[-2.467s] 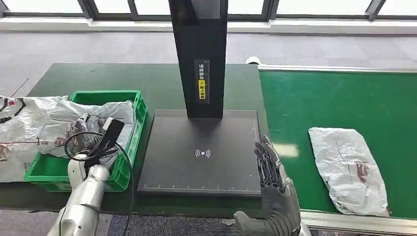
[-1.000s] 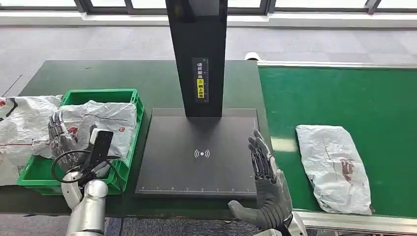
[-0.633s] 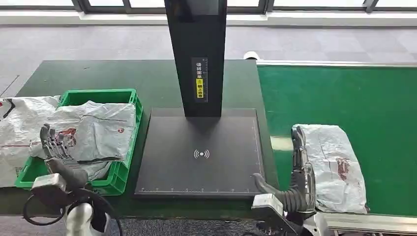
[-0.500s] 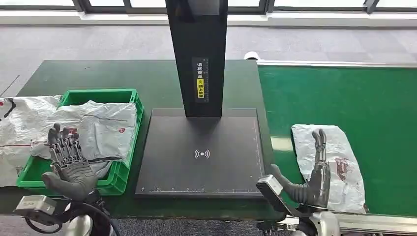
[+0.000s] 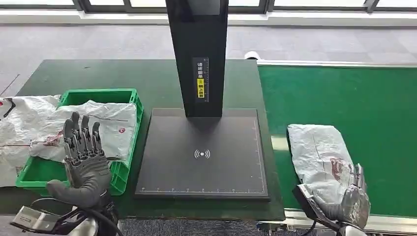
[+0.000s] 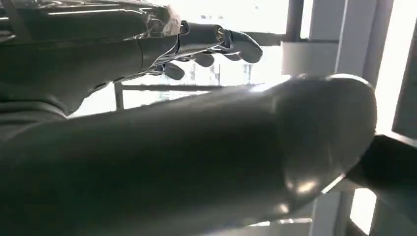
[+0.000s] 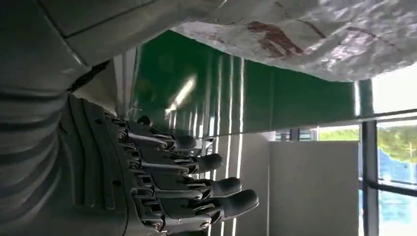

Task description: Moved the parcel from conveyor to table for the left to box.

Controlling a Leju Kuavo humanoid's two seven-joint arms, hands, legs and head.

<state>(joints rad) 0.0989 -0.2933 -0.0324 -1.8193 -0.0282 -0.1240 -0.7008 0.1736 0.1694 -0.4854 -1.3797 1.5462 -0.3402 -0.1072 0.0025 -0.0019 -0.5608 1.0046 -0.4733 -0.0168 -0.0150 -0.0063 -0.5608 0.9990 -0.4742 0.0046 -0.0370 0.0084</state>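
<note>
Head view, parcel [image 5: 322,162]: we see a crumpled white bag with red print lying on the green conveyor [image 5: 373,113], near its front edge, just right of the black scanner base [image 5: 204,155].
Head view, right hand [image 5: 351,204]: low at the conveyor's front edge, at the parcel's near end; we cannot tell whether it touches the bag or how its fingers are set.
Head view, left hand [image 5: 84,162]: raised upright in front of the green crate [image 5: 125,96], fingers spread and straight, holding nothing.
Head view, crate contents: a white bag [image 5: 105,123] lies in the crate; another white bag [image 5: 17,128] rests on the dark green table [image 5: 147,76] to its left.
Head view, scanner: a black post [image 5: 199,54] rises from the base.
Left wrist view, left hand [image 6: 147,44]: thumb large in the foreground, fingertips [image 6: 246,44] extended against bright windows, nothing in them.
Right wrist view, right hand [image 7: 162,182]: fingers [image 7: 231,204] extended side by side, released, nothing between them.
Right wrist view, parcel [image 7: 314,34]: beside the hand on the green belt [image 7: 275,98]; contact not clear.
</note>
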